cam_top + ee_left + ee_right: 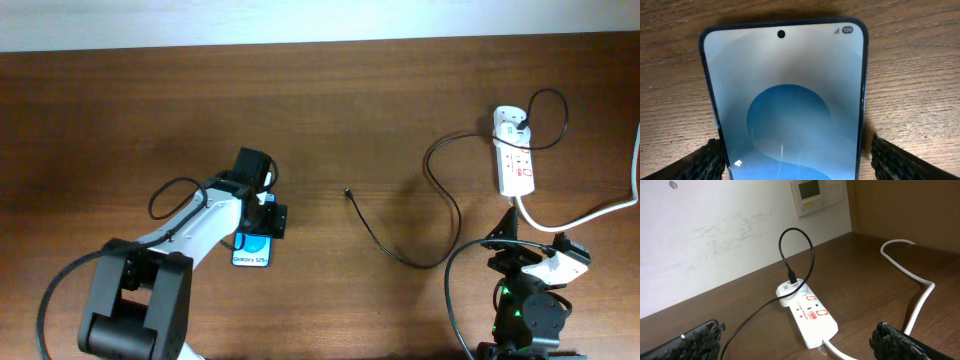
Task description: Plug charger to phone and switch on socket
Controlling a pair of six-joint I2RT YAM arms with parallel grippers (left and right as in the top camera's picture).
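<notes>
The phone [252,251] lies flat on the wooden table, its blue screen facing up; it fills the left wrist view [785,100]. My left gripper [258,232] is open and straddles the phone's middle, the left finger at its edge and the right finger a little apart. The charger's black cable [440,215] runs from the white adapter [510,120] in the socket [516,165] to its plug tip [347,192], which lies loose mid-table. My right gripper [510,238] is open and empty just in front of the socket [812,320].
The socket's thick white cord [600,212] curves off to the right table edge, also in the right wrist view [920,295]. A white wall with a control panel [817,195] stands behind the table. The cable loops [797,250] above the adapter.
</notes>
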